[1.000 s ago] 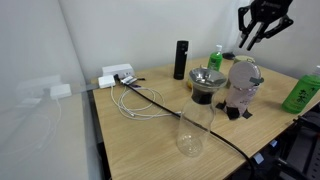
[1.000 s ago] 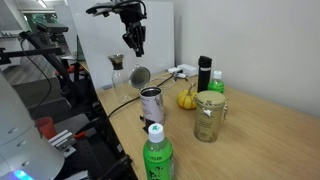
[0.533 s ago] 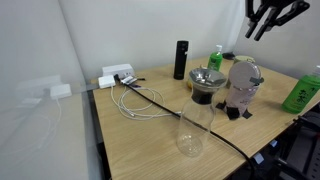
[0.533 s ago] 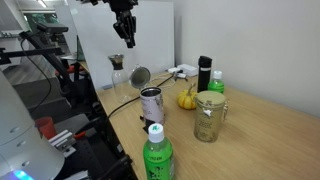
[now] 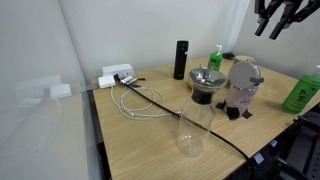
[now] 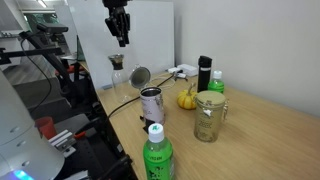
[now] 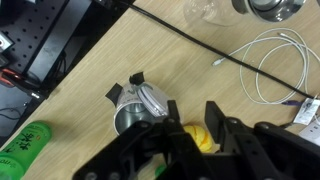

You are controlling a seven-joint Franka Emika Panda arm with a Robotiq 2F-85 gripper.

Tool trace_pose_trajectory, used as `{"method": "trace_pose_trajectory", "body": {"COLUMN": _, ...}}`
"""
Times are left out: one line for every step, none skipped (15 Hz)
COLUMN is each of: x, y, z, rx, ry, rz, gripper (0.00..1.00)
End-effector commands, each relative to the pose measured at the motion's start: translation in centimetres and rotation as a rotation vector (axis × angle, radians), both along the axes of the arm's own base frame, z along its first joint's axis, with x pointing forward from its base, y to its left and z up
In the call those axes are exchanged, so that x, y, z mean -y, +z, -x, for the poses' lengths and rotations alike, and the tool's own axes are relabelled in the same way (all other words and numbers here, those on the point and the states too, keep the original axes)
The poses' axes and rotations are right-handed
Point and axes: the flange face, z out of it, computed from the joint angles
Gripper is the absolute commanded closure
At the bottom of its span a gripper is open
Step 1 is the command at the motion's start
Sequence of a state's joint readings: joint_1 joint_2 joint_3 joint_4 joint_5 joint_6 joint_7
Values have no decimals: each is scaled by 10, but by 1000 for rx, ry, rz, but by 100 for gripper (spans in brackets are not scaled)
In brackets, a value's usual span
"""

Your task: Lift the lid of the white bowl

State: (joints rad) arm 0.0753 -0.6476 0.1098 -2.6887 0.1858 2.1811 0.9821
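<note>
- Step in hand, as I judge it: the approach. The hand (image 5: 273,25) hangs high over the far right of the desk (image 5: 130,145), well apart from everything on it. Its fingers are part open and hold nothing.
- The white bowl (image 5: 241,92) stands upright near the right end of the desk, just beside the olive pot (image 5: 205,84). The lid (image 5: 247,70) is tilted up and stands ajar.
- Next move, likely: bring the hand down until it is centred over the lid, with the fingers either side of its rim. Then close on the lid and raise it straight up, so the tall bowl does not tip.
- Counted left to right in an exterior view:
- one white charger block (image 5: 118,75)
- one loop of white cable (image 5: 140,106)
- one black cylinder (image 5: 181,58)
- one glass carafe (image 5: 193,130)
- one olive pot
- two green bottles, one behind the pot (image 5: 217,57) and one at the right edge (image 5: 303,92)
- one white bowl with one lid
- one yellow object (image 7: 200,140), seen in the wrist view beside the bowl
</note>
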Motion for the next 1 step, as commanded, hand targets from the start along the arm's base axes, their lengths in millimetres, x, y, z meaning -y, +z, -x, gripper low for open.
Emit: {"method": "trace_pose_trajectory", "body": {"x": 0, "y": 1, "z": 0, "rx": -1, "ry": 0, "rz": 0, "gripper": 65}}
